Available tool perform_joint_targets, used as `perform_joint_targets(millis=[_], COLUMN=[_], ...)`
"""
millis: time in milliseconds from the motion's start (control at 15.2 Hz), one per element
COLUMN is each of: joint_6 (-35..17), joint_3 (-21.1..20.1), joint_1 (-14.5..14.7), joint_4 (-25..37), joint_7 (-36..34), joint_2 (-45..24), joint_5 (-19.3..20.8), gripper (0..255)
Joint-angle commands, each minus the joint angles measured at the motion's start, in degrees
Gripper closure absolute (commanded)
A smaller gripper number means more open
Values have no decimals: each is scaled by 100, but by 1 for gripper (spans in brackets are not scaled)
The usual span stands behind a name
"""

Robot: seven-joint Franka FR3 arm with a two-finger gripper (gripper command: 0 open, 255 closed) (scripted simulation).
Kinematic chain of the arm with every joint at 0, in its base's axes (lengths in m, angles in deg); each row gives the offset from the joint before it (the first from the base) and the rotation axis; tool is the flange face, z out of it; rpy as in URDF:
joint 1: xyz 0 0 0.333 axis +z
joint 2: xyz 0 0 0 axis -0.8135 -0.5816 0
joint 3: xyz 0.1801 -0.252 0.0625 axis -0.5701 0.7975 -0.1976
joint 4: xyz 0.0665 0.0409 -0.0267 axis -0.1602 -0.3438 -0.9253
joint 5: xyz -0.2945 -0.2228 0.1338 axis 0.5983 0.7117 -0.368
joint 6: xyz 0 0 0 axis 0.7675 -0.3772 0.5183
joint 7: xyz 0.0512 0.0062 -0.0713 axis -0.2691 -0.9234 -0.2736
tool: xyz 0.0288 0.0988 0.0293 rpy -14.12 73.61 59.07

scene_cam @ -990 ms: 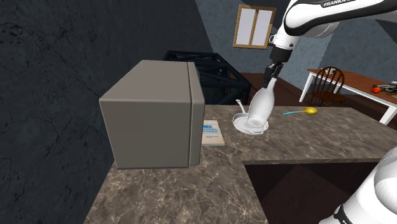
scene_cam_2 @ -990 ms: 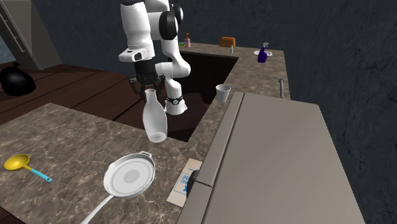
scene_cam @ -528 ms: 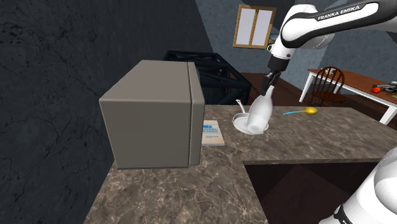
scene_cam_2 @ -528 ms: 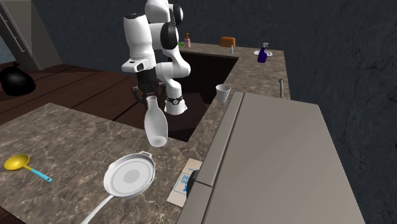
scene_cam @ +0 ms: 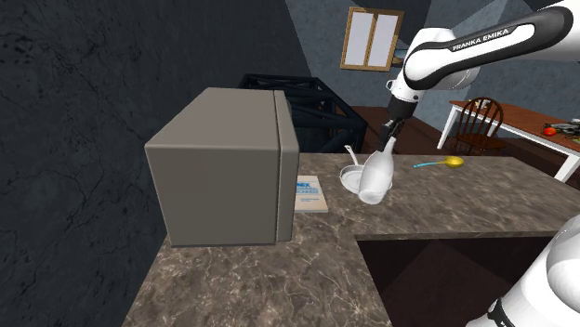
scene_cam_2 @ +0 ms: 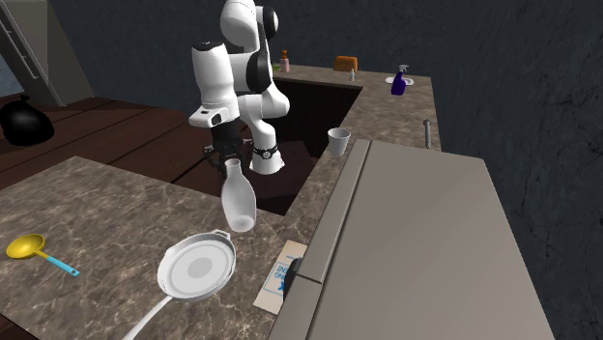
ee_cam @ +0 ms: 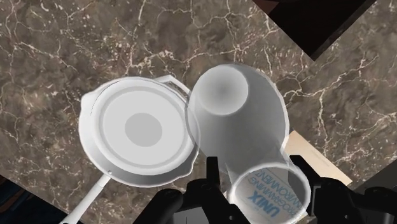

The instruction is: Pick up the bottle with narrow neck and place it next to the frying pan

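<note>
White and half see-through, the narrow-necked bottle (scene_cam: 375,176) hangs from the black gripper (scene_cam: 391,133) right of centre in the shoulder view. Its neck is clamped between the two fingers and its broad base leans down towards the lower left. In the second exterior view the bottle (scene_cam_2: 237,198) sits just left of the middle of the frame, under the gripper (scene_cam_2: 230,159), with its base right above the far rim of the white frying pan (scene_cam_2: 198,268). I cannot tell whether the base touches the brown marble countertop (scene_cam_2: 106,222).

In the wrist view the gripper (ee_cam: 266,184) closes on the bottle's mouth. The bottle's body (ee_cam: 238,121) reaches away from the fingers and overlaps the rim of the frying pan (ee_cam: 143,130) beside it. A cream booklet (ee_cam: 298,147) lies under the bottle, and its blue lettering shows through the mouth.

In the shoulder view the frying pan (scene_cam: 349,176) peeks out on the bottle's left. The booklet (scene_cam: 309,193) lies between the pan and a grey boxy appliance (scene_cam: 223,167) at centre left. A yellow ladle (scene_cam: 446,163) lies on the countertop (scene_cam: 437,200) to the right.
</note>
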Motion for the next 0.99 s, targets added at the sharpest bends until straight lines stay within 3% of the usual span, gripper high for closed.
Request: perform_joint_targets(millis=[0,396,858,924], joint_6=[-164,-609,-609,-609], joint_3=[4,28,28,28], joint_1=[4,10,9,9], joint_4=[-116,-404,-404,-403], joint_7=[7,50,50,50], joint_2=[-42,-201,-201,-202], joint_5=[-9,-41,-42,-42], gripper=[255,255,255,0])
